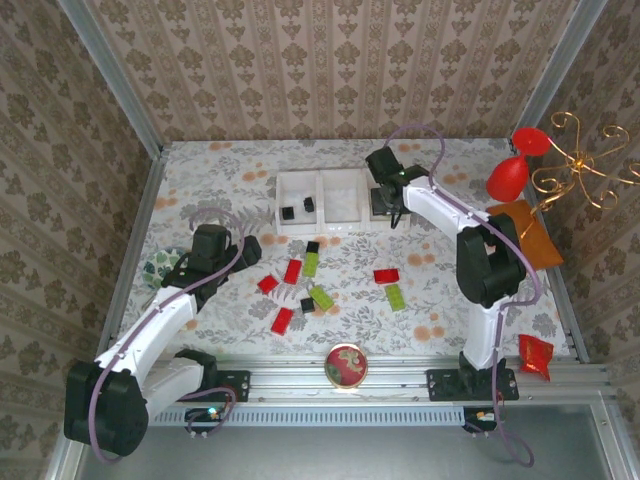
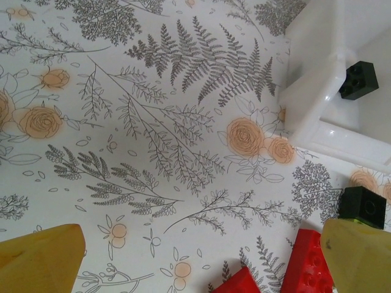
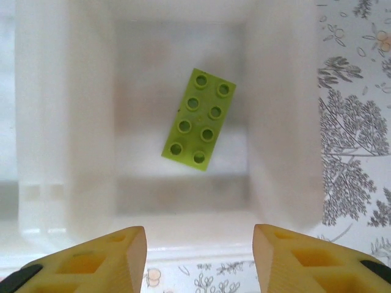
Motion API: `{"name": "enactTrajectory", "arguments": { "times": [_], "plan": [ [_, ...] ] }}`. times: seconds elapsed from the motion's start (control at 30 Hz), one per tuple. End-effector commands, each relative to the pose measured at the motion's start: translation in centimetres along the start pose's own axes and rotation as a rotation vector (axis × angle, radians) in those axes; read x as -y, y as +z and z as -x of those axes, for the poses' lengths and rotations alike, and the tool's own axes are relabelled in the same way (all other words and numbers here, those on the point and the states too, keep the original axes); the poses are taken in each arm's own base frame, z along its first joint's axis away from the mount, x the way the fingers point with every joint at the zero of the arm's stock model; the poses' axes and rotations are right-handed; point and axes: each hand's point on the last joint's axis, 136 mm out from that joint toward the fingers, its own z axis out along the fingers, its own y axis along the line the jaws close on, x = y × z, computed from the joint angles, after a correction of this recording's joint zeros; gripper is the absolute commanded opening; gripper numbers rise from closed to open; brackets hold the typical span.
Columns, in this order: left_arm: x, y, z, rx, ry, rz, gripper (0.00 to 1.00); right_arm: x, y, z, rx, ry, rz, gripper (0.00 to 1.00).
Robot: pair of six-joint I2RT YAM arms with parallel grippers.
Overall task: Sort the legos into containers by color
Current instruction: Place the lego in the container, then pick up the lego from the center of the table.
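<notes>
The white three-compartment tray (image 1: 322, 226) stands at the back centre. Its left compartment holds two black legos (image 1: 297, 209). My right gripper (image 1: 386, 196) hovers over the right compartment, open (image 3: 200, 256), and a lime-green lego (image 3: 198, 119) lies loose on the compartment floor below it. Red (image 1: 292, 271), green (image 1: 321, 297) and black (image 1: 313, 246) legos are scattered on the table in front of the tray. My left gripper (image 1: 243, 250) hangs open (image 2: 201, 268) just left of them, with nothing between its fingers. Near its right finger lie a black lego (image 2: 363, 206) and two red ones (image 2: 308, 265).
A round red-patterned dish (image 1: 346, 365) sits at the near edge. A red goblet (image 1: 510, 175), a gold wire ornament (image 1: 580, 160) and an orange pouch (image 1: 530, 235) stand at the right. A red packet (image 1: 535, 355) lies near right. A green-patterned item (image 1: 155, 268) sits at the left wall.
</notes>
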Motion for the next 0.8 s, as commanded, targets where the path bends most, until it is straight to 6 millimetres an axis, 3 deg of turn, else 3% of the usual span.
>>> {"name": "enactTrajectory", "arguments": {
  "times": [0.0,0.27,0.47,0.77],
  "plan": [
    [-0.4,-0.2,-0.6,-0.033,0.011,0.021,1.00,0.4,-2.4,0.2,0.049,0.047,0.004,0.55],
    [0.3,-0.4,-2.9,-0.094,0.107,0.028,1.00,1.4,-4.4,-3.3,0.056,0.136,0.021,0.74],
    [2.1,-0.7,-4.8,-0.197,0.284,-0.048,0.98,3.4,-5.4,-7.3,0.037,0.224,-0.001,1.00],
    [3.0,-0.3,-5.6,-0.293,0.453,-0.091,0.98,6.9,-7.5,-11.5,0.044,0.288,-0.062,1.00]
  ]
}}
